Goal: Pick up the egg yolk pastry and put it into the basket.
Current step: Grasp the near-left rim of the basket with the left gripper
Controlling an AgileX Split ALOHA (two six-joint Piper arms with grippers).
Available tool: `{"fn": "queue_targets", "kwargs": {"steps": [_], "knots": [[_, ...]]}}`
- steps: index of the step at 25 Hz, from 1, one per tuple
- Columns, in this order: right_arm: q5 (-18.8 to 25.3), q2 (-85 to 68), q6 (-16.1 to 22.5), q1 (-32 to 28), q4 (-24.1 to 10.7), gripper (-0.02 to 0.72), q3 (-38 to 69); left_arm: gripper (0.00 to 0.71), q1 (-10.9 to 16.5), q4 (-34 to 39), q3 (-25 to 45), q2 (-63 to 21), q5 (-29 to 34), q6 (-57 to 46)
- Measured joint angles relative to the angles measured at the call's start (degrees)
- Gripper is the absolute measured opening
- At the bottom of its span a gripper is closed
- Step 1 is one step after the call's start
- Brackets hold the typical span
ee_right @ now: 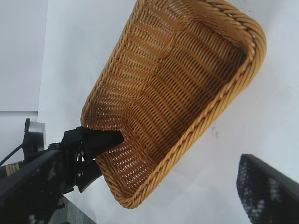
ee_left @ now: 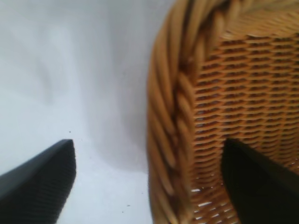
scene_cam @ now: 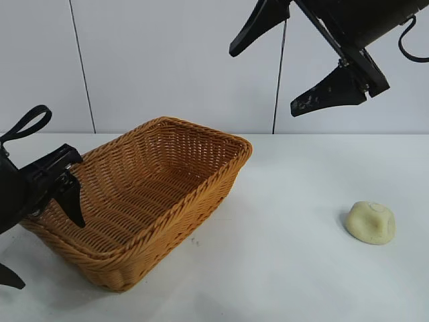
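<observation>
The egg yolk pastry (scene_cam: 371, 222), a small pale cream dome, lies alone on the white table at the right. The woven tan basket (scene_cam: 175, 198) stands left of centre and holds nothing. My left gripper (scene_cam: 43, 238) is at the basket's left end, astride the braided rim (ee_left: 168, 140). One finger (ee_left: 254, 182) is inside the basket and the other is outside over the table, with gaps to the rim on both sides. My right gripper (scene_cam: 262, 82) hangs open high above the table at the upper right, with nothing between its fingers and far above the pastry.
A white table (scene_cam: 295, 268) runs under everything, with a pale panelled wall (scene_cam: 167, 60) behind. In the right wrist view the left arm's dark gripper (ee_right: 96, 142) shows at the basket's (ee_right: 210, 112) end.
</observation>
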Motion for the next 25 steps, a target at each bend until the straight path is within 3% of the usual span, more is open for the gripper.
{"fn": "queue_targets", "kwargs": {"steps": [7,14,21,25], "knots": [[-0.09,0.00,0.00,0.00,0.00,0.694,0.00,0.307,0.00,0.00,0.00,0.25,-0.06,1.16],[-0.14,0.00,0.00,0.00,0.00,0.694,0.00,0.125,0.00,-0.67,0.00,0.31,-1.45,1.63],[-0.14,0.00,0.00,0.00,0.00,0.694,0.00,0.106,0.00,-0.73,-0.40,0.31,-0.72,1.90],[-0.16,0.00,0.00,0.00,0.00,0.694,0.00,0.106,0.00,-0.24,-4.50,0.50,4.18,3.52]]}}
